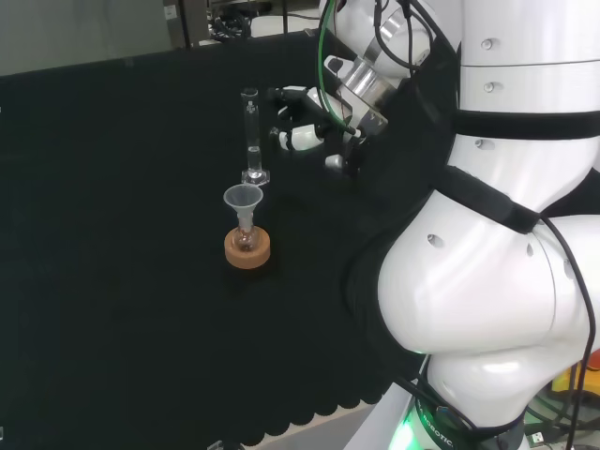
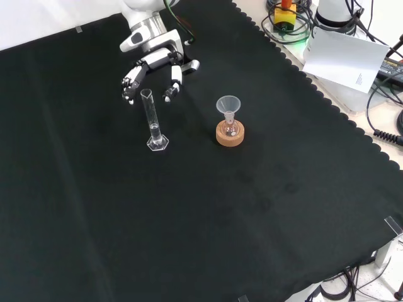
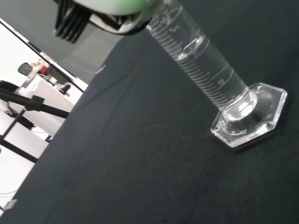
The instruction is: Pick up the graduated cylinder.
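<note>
The hand (image 2: pixel 154 66) hangs over the black cloth (image 2: pixel 189 220) with its fingers (image 2: pixel 130 80) spread and only slightly bent, pointing down toward the bench, and it holds nothing. In the front view the fingertips flank the top of the graduated cylinder (image 2: pixel 152 119), some to its left and the thumb side to its right, with a visible gap between them and the glass. In the head view the hand (image 1: pixel 305 127) sits just to the right of the cylinder (image 1: pixel 251 136), near its upper half, again without contact.

The graduated cylinder stands upright on its hexagonal foot (image 3: pixel 250 114), resting flat on the cloth. The wrist view shows its clear tube (image 3: pixel 201 60) with printed graduation marks, rising from the foot toward a blurred white part of the hand (image 3: pixel 112 7).

Beside the cylinder, to its right in the front view and nearer the camera in the head view, a small flask (image 2: pixel 230 128) sits in a cork ring (image 2: pixel 230 135), with a clear funnel (image 2: pixel 228 104) set in its neck. The flask and its stand are apart from the cylinder's foot, not touching it.
</note>
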### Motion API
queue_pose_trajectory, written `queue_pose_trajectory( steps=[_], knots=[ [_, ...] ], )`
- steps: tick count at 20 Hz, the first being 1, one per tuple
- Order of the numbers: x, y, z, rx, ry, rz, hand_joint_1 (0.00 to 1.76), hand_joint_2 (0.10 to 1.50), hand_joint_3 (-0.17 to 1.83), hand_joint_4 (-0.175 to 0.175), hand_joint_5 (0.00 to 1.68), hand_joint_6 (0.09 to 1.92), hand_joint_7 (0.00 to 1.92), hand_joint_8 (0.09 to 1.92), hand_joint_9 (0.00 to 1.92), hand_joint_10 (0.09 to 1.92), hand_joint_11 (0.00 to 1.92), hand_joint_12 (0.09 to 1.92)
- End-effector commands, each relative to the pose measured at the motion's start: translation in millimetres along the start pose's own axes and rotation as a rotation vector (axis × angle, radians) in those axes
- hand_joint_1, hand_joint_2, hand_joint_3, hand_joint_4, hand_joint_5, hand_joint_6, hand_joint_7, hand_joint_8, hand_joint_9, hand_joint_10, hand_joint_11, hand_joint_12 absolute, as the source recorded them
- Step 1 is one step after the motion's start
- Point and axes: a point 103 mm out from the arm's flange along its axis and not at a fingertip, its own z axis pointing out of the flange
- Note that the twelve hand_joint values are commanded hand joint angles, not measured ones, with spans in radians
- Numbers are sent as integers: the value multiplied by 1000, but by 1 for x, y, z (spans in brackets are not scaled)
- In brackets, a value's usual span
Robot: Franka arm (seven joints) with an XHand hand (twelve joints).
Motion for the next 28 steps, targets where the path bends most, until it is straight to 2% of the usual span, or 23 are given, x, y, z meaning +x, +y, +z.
queue_pose_trajectory(
  steps=[1,6,13,21,28],
  knots=[
    [-1,9,14,-22,91,-54,987,638,667,-44,525,87,378,631,611,551,355,1322],
    [2,14,23,-25,133,-88,988,635,673,-45,527,87,383,629,623,549,364,1320],
    [5,20,33,-52,228,-133,992,632,679,-47,538,87,416,636,650,549,377,1317],
    [7,26,46,-69,305,-149,1006,619,693,-42,581,87,459,624,692,528,400,1297],
    [6,28,52,-87,322,-153,1023,613,699,-36,632,108,508,611,736,505,426,1285]
  ],
)
